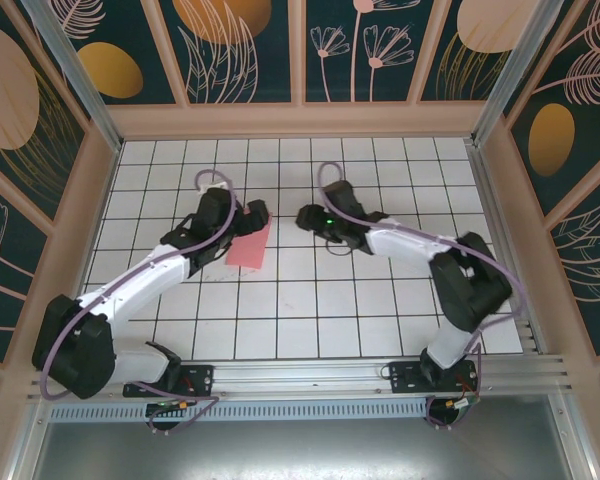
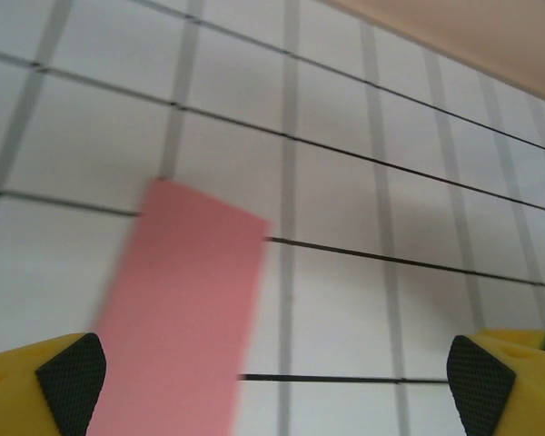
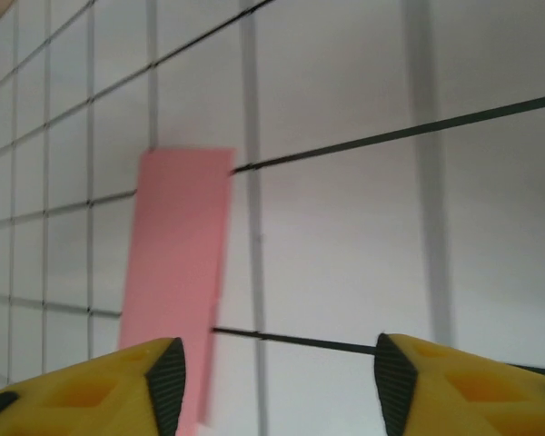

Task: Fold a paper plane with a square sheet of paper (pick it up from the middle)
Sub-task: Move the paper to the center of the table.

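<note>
The table [image 1: 380, 300] was a white surface ruled into square tiles by thin dark lines. A peach rim [image 1: 300, 120] framed it, and above that rose dark teal walls [image 1: 250, 50] painted with orange discs and pale flower outlines. A metal rail [image 1: 310, 375] ran along the near edge, where both arm bases were bolted.

The paper [image 1: 248, 247], a narrow pink strip with straight edges, lay on the tiles left of centre, slightly slanted. The left gripper [image 1: 257, 213] hung over its far end. From the left wrist, the paper [image 2: 186, 309] ran down beside one black-padded finger [image 2: 68, 372]. The left gripper [image 2: 272, 372] had its jaws spread wide with paper and bare tile showing between them, and the rim [image 2: 490, 36] showed as a blurred band in the corner.

The right gripper [image 1: 305, 216] faced the left one from near by, above bare tiles. From its wrist, the right gripper [image 3: 277, 381] had its jaws apart and gripped nothing, and the paper [image 3: 177, 245] lay off to one side, near one finger [image 3: 168, 377].
</note>
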Robot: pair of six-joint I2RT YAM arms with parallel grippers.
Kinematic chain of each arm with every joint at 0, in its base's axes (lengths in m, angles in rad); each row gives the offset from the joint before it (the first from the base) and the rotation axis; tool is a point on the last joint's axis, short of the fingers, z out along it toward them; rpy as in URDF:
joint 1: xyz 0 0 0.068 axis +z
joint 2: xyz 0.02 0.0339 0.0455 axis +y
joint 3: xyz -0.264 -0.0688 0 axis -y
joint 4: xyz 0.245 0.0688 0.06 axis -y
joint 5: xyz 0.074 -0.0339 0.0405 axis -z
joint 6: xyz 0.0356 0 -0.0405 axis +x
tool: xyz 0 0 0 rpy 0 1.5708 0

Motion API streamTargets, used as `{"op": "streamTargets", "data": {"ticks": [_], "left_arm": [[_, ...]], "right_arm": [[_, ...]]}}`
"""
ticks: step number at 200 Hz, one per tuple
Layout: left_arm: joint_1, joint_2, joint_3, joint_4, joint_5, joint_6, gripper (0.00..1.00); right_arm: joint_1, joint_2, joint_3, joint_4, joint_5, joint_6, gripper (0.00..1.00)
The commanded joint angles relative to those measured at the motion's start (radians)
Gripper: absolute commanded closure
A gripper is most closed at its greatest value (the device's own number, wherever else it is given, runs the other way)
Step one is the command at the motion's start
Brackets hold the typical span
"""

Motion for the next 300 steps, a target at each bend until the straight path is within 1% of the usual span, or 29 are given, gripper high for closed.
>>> {"op": "streamTargets", "data": {"ticks": [1, 9, 20, 40, 66, 95, 133, 165, 212, 228, 243, 253, 271, 286, 300], "left_arm": [[0.048, -0.068, -0.049, -0.029, -0.062, -0.066, 0.01], [0.073, -0.085, -0.066, -0.035, -0.064, -0.075, 0.01], [0.106, -0.103, -0.091, -0.037, -0.06, -0.09, 0.01], [0.153, -0.127, -0.128, -0.031, -0.047, -0.109, 0.01], [0.179, -0.144, -0.151, -0.025, -0.036, -0.118, 0.02], [0.193, -0.156, -0.166, -0.005, -0.021, -0.118, 0.01], [0.195, -0.152, -0.169, 0.015, 0.019, -0.11, 0.02], [0.194, -0.149, -0.179, 0.034, 0.066, -0.101, 0.02], [0.194, -0.127, -0.181, 0.067, 0.168, -0.061, 0.02], [0.195, -0.119, -0.194, 0.109, 0.245, -0.034, 0.01], [0.194, -0.106, -0.215, 0.173, 0.346, -0.028, 0.02], [0.193, -0.089, -0.224, 0.217, 0.419, -0.03, 0.05], [0.192, -0.051, -0.236, 0.287, 0.527, -0.057, 0.11], [0.179, -0.016, -0.25, 0.346, 0.589, -0.088, 0.2], [0.155, 0.011, -0.258, 0.394, 0.629, -0.115, 0.31]], "right_arm": [[0.057, 0.122, 0.127, 0.081, -0.105, 0.029, 0.49], [0.078, 0.18, 0.179, 0.096, -0.13, 0.034, 0.53], [0.102, 0.252, 0.255, 0.094, -0.152, 0.039, 0.56], [0.137, 0.376, 0.383, 0.069, -0.173, 0.047, 0.58], [0.156, 0.509, 0.529, 0.002, -0.185, 0.057, 0.59], [0.157, 0.58, 0.591, -0.038, -0.2, 0.05, 0.59], [0.144, 0.593, 0.569, -0.122, -0.204, -0.027, 0.59], [0.128, 0.521, 0.423, -0.154, -0.17, -0.091, 0.59], [0.104, 0.306, 0.107, -0.09, -0.107, -0.081, 0.59], [0.091, 0.242, 0.021, -0.047, -0.104, -0.063, 0.59], [0.078, 0.191, -0.023, -0.003, -0.126, -0.042, 0.59], [0.073, 0.15, -0.045, 0.039, -0.161, -0.018, 0.59], [0.074, 0.046, -0.096, 0.116, -0.148, 0.033, 0.59], [0.068, -0.02, -0.13, 0.141, -0.114, 0.061, 0.59], [0.062, -0.062, -0.166, 0.143, -0.089, 0.078, 0.59]]}}
